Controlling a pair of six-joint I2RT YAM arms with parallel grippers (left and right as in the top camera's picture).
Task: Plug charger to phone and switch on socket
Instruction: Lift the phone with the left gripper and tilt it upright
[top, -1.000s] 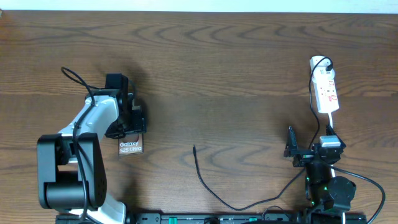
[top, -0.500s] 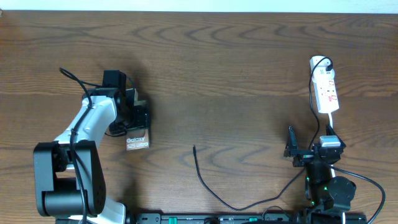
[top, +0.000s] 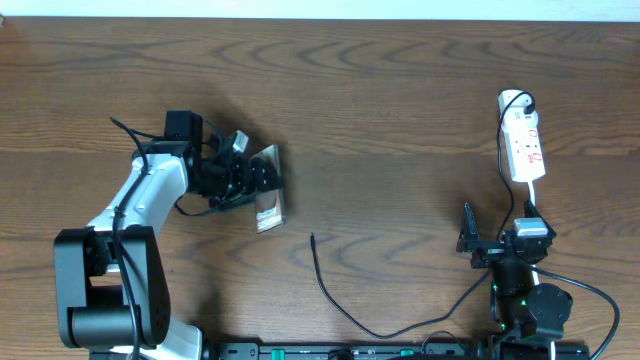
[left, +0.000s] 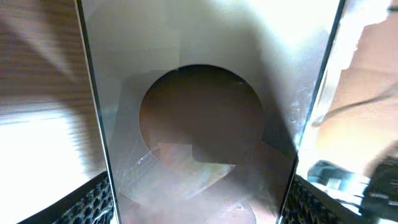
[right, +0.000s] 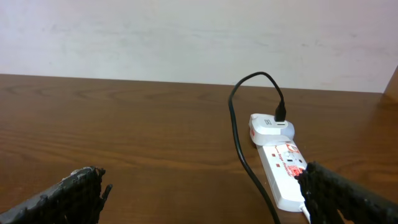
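Observation:
My left gripper (top: 248, 178) is shut on the phone (top: 268, 195), a dark glossy slab held tilted left of the table's middle. In the left wrist view the phone's reflective face (left: 199, 93) fills the space between both textured pads (left: 93, 200). The charger's thin black cable (top: 335, 300) lies on the table, its free tip (top: 313, 237) just right of the phone. The cable runs on to a white adaptor (right: 270, 126) at the far end of the socket (top: 525, 140). My right gripper (top: 498, 228) stands open near the socket (right: 283, 171), with nothing between its fingers.
The brown wooden table (top: 380, 90) carries nothing else that I can see. A pale wall (right: 186, 37) rises behind its far edge. The arm bases sit along the front edge, with the right arm's own cables (top: 590, 295) looping there.
My left gripper has carried the phone to the right and away from the front edge, turning it so that it now sits closer to the cable's tip. The right arm has not moved.

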